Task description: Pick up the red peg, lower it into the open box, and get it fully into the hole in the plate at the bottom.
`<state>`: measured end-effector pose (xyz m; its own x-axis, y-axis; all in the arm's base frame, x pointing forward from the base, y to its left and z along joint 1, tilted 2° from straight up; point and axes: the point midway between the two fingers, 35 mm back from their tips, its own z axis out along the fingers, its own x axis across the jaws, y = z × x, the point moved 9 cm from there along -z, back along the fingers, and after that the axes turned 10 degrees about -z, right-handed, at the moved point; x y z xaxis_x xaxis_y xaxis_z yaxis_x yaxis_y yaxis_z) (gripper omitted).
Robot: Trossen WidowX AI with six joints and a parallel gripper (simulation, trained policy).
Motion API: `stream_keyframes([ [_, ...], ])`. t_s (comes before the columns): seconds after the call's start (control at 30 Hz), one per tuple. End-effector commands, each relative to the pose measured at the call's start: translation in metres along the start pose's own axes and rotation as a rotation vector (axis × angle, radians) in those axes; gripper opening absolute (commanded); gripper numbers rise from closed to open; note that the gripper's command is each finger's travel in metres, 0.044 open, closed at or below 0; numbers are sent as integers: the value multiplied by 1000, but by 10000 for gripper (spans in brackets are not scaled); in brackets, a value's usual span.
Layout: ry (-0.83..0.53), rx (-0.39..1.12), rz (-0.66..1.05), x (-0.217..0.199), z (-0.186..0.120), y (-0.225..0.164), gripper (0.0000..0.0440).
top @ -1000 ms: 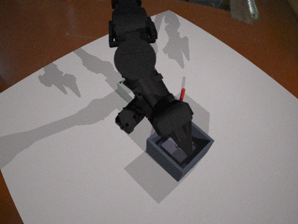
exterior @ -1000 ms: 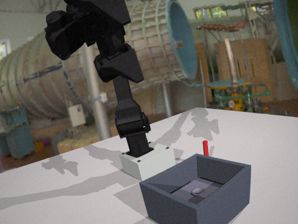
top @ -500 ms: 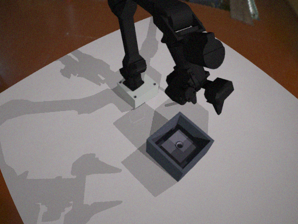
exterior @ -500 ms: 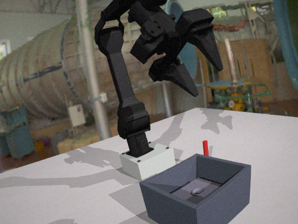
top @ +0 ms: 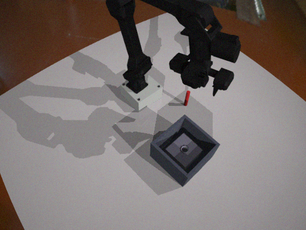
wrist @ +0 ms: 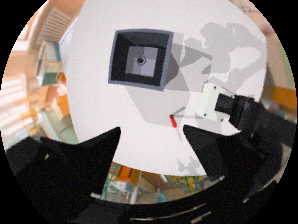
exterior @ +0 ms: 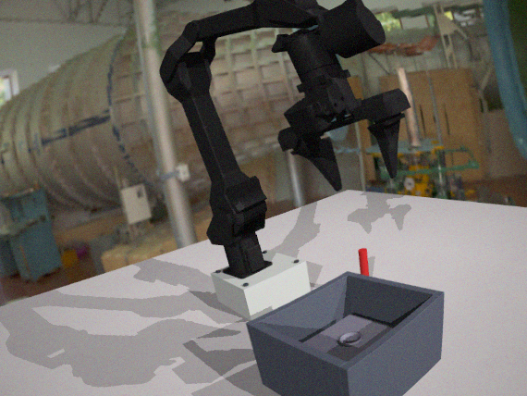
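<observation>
Behind the box (exterior: 395, 342): red peg's (exterior: 363, 262) foot hidden | top: whole peg visible

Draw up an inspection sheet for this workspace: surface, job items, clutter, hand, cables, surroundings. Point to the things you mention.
Surface: pale tabletop (top: 241, 188) (exterior: 481, 259) (wrist: 95, 110), crossed by shadows.
Job items: red peg (top: 187, 98) (exterior: 363, 262) (wrist: 173, 121) standing outside the open box (top: 167, 164) (exterior: 398, 342) (wrist: 113, 57); the hole in its bottom plate (top: 173, 148) (exterior: 330, 330) (wrist: 133, 53) has no peg in it.
Clutter: nothing seen.
Hand (top: 199, 90) (exterior: 366, 184) (wrist: 153, 129): open, raised above the tabletop, nothing between its fingers.
Cables: nothing seen.
Surroundings: large ribbed cylinder (exterior: 69, 139), upright pole (exterior: 159, 120), blue bin (exterior: 34, 245).
</observation>
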<state>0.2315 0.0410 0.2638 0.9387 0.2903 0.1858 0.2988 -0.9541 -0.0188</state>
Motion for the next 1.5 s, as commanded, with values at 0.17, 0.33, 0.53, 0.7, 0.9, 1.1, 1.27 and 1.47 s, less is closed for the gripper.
stream_keyframes([
  [0.17, -187, -34, -119, -23, 31, -39, 440],
  [0.33, -252, -53, -182, -32, 51, -52, 440],
  [0.53, -294, -71, -239, -38, 78, -61, 440],
  [0.7, -298, -83, -271, -42, 103, -66, 440],
  [0.9, -265, -93, -302, -48, 135, -71, 440],
  [1.1, -221, -100, -321, -54, 161, -74, 435],
  [1.27, -219, -97, -321, -60, 173, -76, 372],
  [1.47, -251, -69, -317, -66, 181, -75, 222],
])
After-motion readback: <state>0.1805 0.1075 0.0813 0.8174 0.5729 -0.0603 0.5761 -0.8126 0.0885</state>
